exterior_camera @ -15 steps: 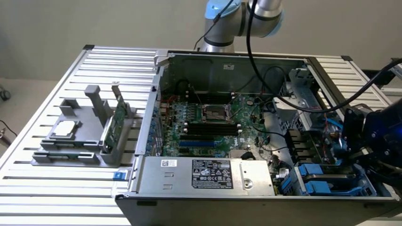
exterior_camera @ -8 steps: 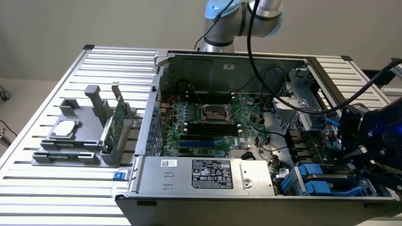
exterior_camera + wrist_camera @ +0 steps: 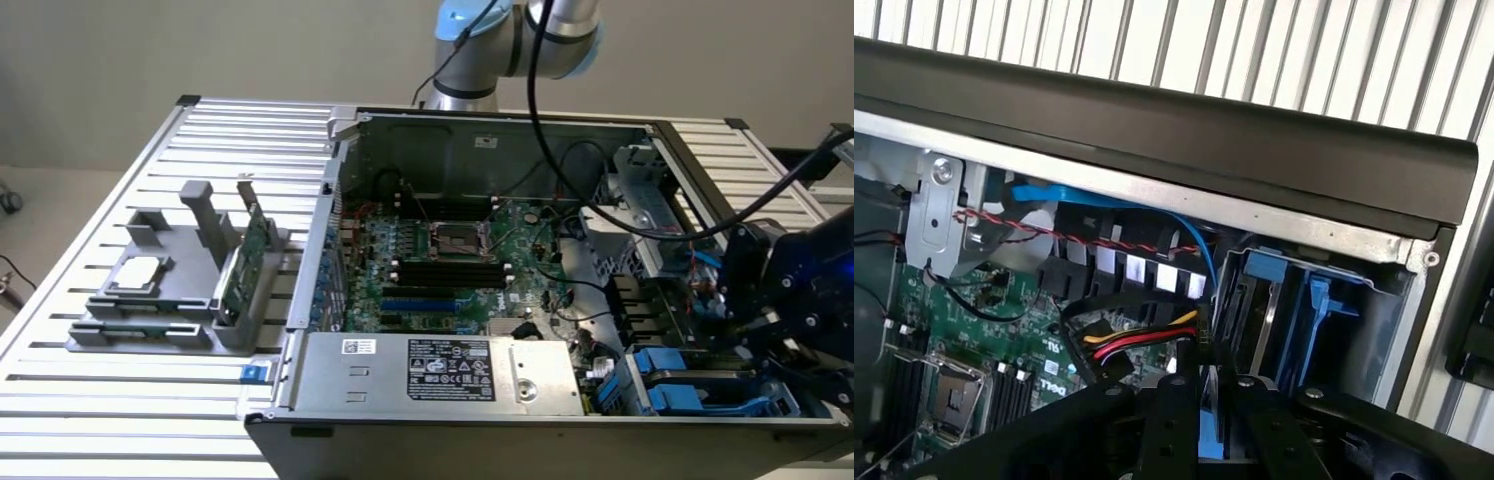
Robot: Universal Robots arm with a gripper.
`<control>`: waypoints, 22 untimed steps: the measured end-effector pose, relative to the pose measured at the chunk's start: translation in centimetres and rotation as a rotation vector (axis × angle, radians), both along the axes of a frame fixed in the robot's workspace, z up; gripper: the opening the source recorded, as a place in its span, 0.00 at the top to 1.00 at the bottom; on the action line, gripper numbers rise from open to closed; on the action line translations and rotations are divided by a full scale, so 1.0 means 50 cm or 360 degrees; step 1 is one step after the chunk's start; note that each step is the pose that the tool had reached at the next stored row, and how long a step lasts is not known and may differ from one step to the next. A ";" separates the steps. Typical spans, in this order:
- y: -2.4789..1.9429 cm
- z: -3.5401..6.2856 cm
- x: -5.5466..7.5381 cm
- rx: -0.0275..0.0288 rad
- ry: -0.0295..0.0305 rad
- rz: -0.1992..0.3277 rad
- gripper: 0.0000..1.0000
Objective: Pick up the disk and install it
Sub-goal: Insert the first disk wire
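One black robot hand point(image 3: 1211, 388) over open black-and-silver computer case point(image 3: 534, 445) on slatted silver metal counter point(image 3: 107, 400); plain beige wall point(image 3: 160, 50) behind.
Hand pinches flat blue-framed disk point(image 3: 1211, 430) edge-on, near blue plastic drive bay point(image 3: 1289, 285) in case corner.

Colours noted.
Motherboard point(image 3: 441, 250): green, black slots, one blue slot.
Power supply point(image 3: 441, 370): silver, with a black label in white print.
Bay carriers point(image 3: 694, 392): blue.
Table point(image 3: 120, 405): pale ribbed slats.
Gripper point(image 3: 1211, 385): black.
Disk point(image 3: 1212, 432), edge in its grip: blue.
Cable point(image 3: 1054, 232): red-black twist.
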State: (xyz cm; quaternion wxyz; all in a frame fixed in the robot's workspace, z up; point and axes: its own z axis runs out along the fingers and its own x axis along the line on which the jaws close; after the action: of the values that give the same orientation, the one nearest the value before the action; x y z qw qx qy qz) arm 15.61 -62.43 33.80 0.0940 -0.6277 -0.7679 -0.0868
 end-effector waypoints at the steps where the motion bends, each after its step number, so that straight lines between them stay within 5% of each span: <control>1: -0.0001 0.000 0.000 -0.00060 0.00061 -0.0011 0.83; 5: -0.0002 0.000 0.002 -0.00398 0.00280 -0.0049 0.83; 11: -0.0001 0.000 0.008 -0.00869 0.00440 -0.0094 0.83; 16: 0.0034 0.000 0.010 -0.01055 0.00560 -0.0112 0.83; 22: 0.0111 -0.002 0.019 -0.01087 0.00583 -0.0139 0.83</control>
State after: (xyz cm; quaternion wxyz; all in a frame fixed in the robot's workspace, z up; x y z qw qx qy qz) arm 16.57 -61.88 33.69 0.0827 -0.6649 -0.7404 -0.0530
